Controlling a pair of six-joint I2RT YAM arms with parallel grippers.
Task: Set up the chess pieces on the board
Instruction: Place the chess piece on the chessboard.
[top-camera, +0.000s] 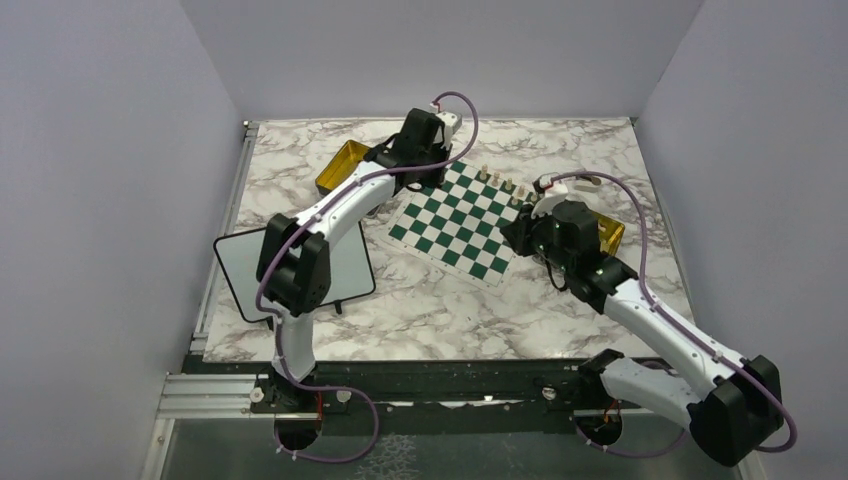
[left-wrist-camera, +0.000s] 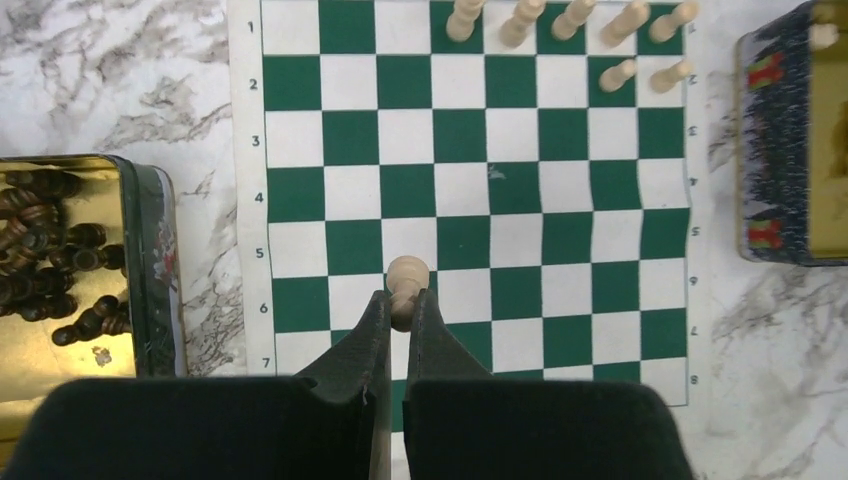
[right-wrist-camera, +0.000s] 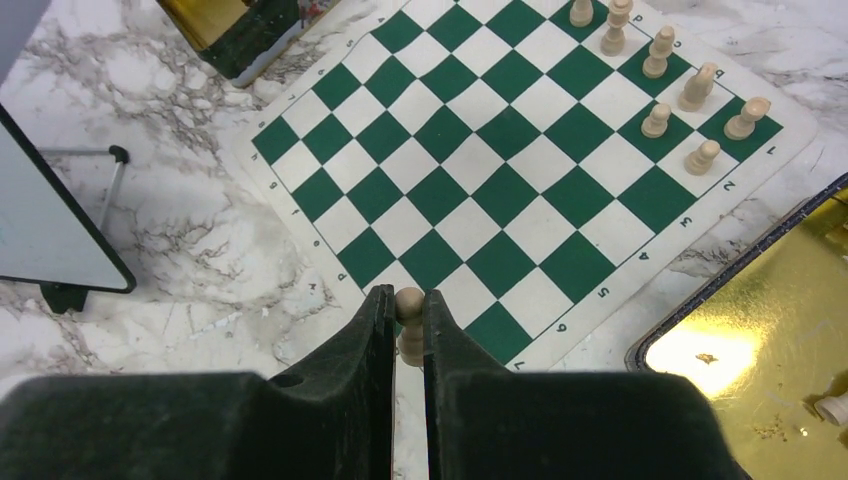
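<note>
Chess pieces (left-wrist-camera: 573, 18) sit on rows 1–2, ahead-right of left gripper (left-wrist-camera: 403, 302) clamped on upright pale pawn (left-wrist-camera: 407, 272); right gripper (right-wrist-camera: 408, 314) pinches 2nd pawn (right-wrist-camera: 409, 302) nr board (right-wrist-camera: 470, 170) corner.

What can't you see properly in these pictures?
- Left wrist view: the jaws hide the base of the pale pawn.
- Right wrist view: the jaws cover most of the pale piece, so its kind is unclear.
- Top view: the placed pieces are too small to name.
- Left wrist view: the tin holding dark pieces is cut off by the left edge.
</note>
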